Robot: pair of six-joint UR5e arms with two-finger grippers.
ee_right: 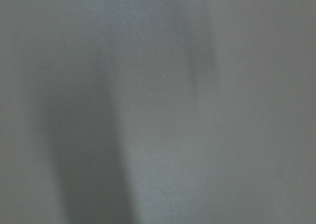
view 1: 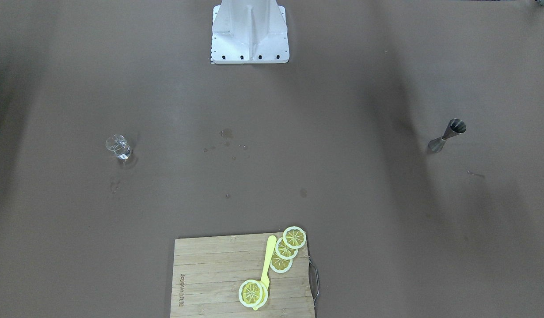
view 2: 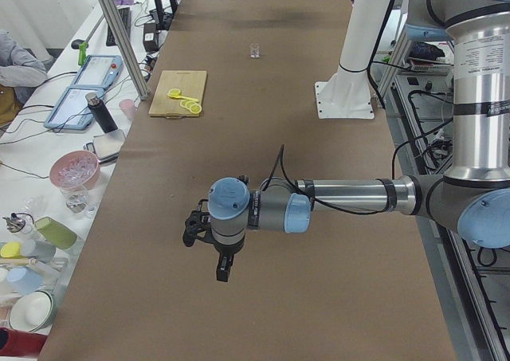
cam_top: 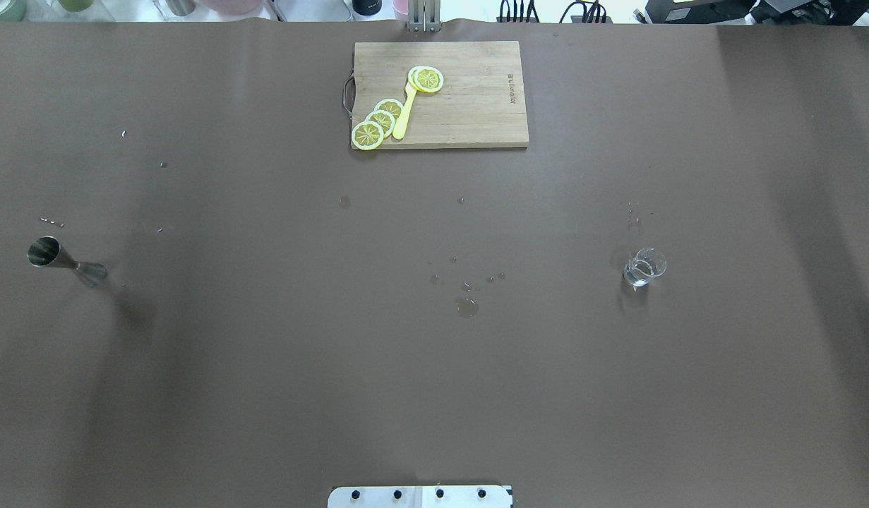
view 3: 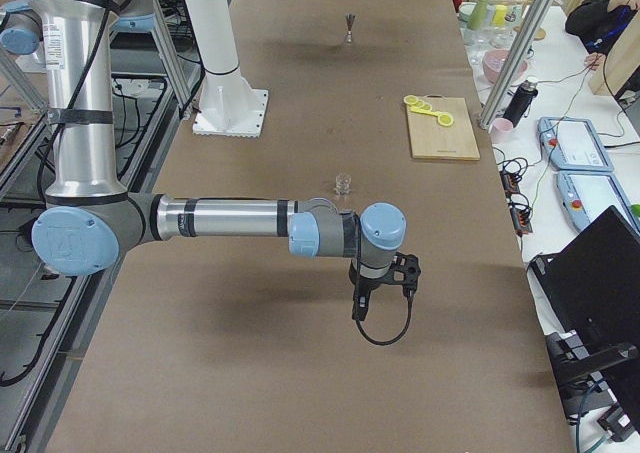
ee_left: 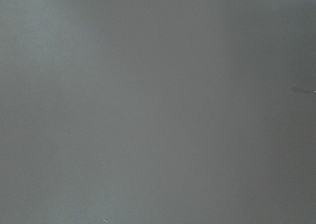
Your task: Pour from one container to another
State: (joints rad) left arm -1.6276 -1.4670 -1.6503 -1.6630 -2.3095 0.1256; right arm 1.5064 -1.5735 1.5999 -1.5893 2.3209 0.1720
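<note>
Low in the left-side view, the left gripper [view 2: 223, 273] is seen hanging point-down over bare table [cam_top: 265, 395]. Whether its jaws are spread or pressed together cannot be told, and nothing is seen held. The same is true of the right gripper [view 3: 358, 313], low and centre in the right-side view.

The glass [view 3: 344, 183] is found directly up-frame of the right gripper, just past that arm's forearm. It stands upright and appears to hold a little clear liquid. The jigger [cam_top: 66, 261] is set upright at the overhead frame's far left, well apart from the glass [cam_top: 644, 267] at mid right. Each vessel is thus judged nearer to the arm on its own side. The coming reach for the glass is judged to run up-frame from the right gripper.

Wet drops [cam_top: 467, 307] are scattered at the table's centre. A board [cam_top: 469, 106] with lemon slices [cam_top: 381, 121] lies at top centre. Benches cluttered with cups and bowls are seen alongside.
</note>
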